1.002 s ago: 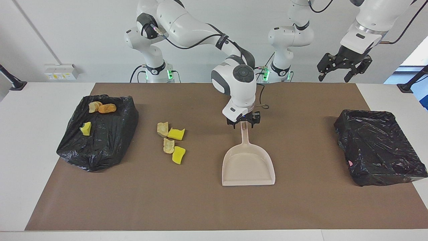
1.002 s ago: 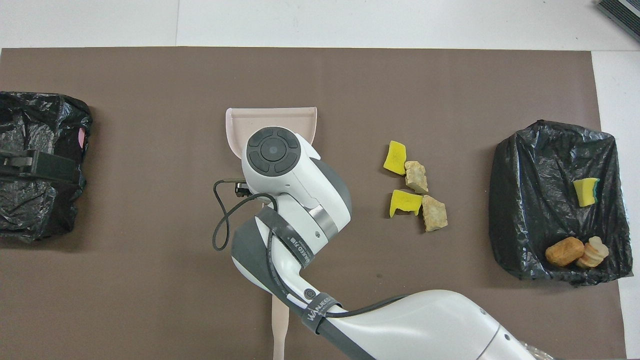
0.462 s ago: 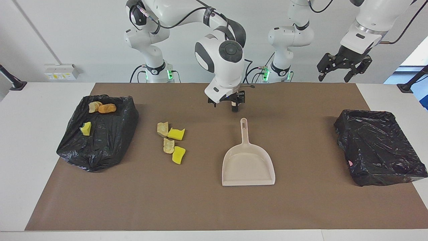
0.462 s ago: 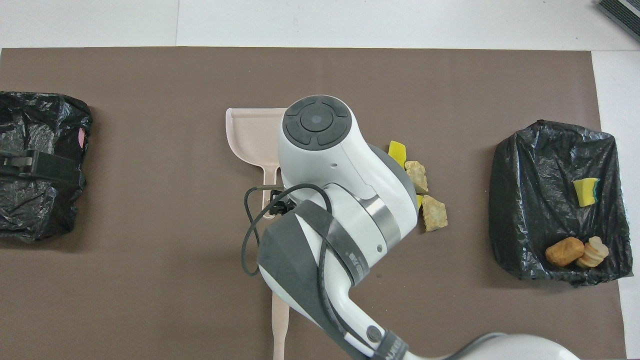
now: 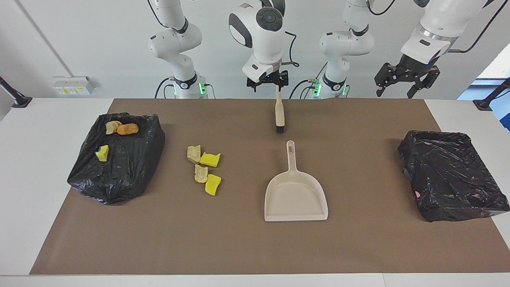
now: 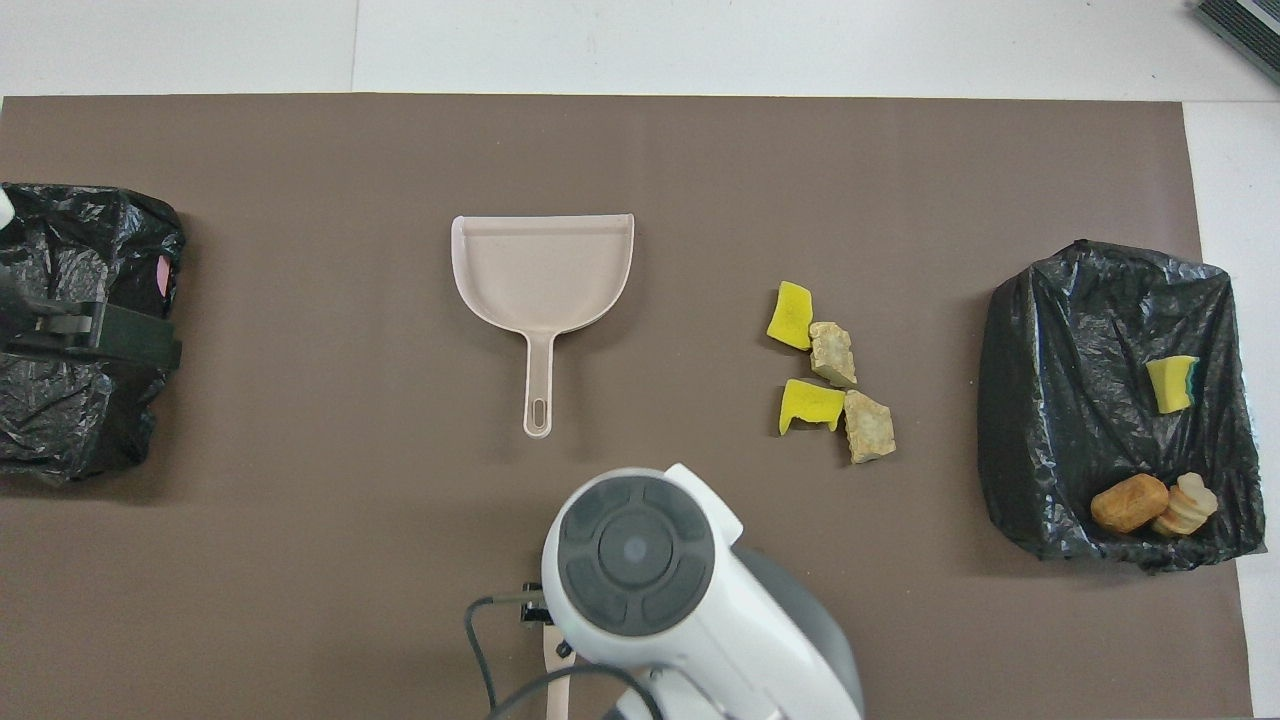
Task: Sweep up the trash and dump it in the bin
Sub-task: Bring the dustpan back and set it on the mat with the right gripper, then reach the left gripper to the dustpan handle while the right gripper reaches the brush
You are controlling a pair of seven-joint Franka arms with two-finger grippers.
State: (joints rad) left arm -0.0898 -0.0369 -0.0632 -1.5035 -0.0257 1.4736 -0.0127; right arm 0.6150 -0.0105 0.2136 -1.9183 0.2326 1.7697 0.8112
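Several trash pieces, yellow and tan, lie in a cluster on the brown mat. Three more rest in the black-bagged bin at the right arm's end. The beige dustpan lies empty on the mat, its handle toward the robots. A beige brush lies nearer to the robots than the dustpan. My right gripper hangs open above the brush's handle end, holding nothing. Over the table's edge at the left arm's end, my left gripper waits raised and open.
A second black-bagged bin sits at the left arm's end of the table. The mat covers most of the white table. My right arm's wrist hides most of the brush in the overhead view.
My right gripper has left the dustpan's handle, risen and drawn back toward the robots, uncovering the dustpan. The dustpan, the trash and the left arm have stayed put.
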